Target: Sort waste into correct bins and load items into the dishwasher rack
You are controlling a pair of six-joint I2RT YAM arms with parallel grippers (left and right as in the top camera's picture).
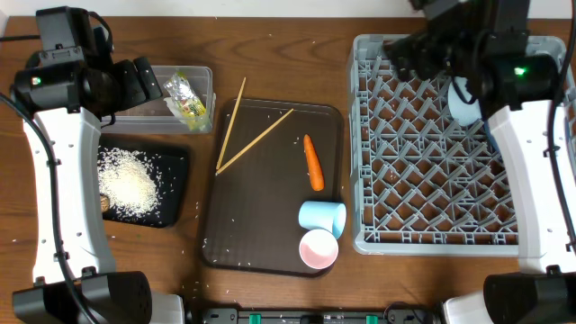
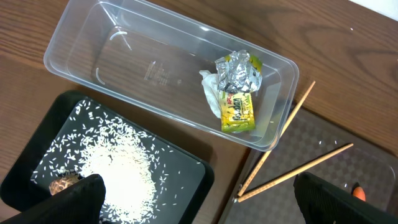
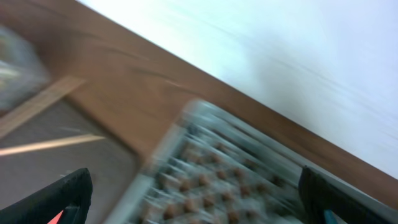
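My left gripper [image 2: 199, 208] hangs open over the clear tub; the black tray [image 2: 193, 180] holds white rice [image 2: 118, 168] and a brown lump [image 2: 62, 183]. The clear tub [image 2: 81, 56] holds the yellow-green wrapper [image 2: 238, 93] and a white paper wad [image 2: 211, 93]. On the brown serving tray [image 1: 270, 243] lie the chopsticks [image 1: 256, 139], the carrot [image 1: 313, 162], a light blue cup [image 1: 322, 216] and a pink cup [image 1: 319, 248]. My right gripper [image 3: 196, 205] is open and empty above the grey rack [image 1: 432, 180]; its view is blurred. A light blue bowl [image 1: 463, 103] sits in the rack, partly hidden by the arm.
Loose rice grains are scattered on the serving tray and on the wooden table [image 1: 270, 54]. The rack fills the right side up to the table's edge. The two bins stand close together at the left, under my left arm [image 1: 63, 171].
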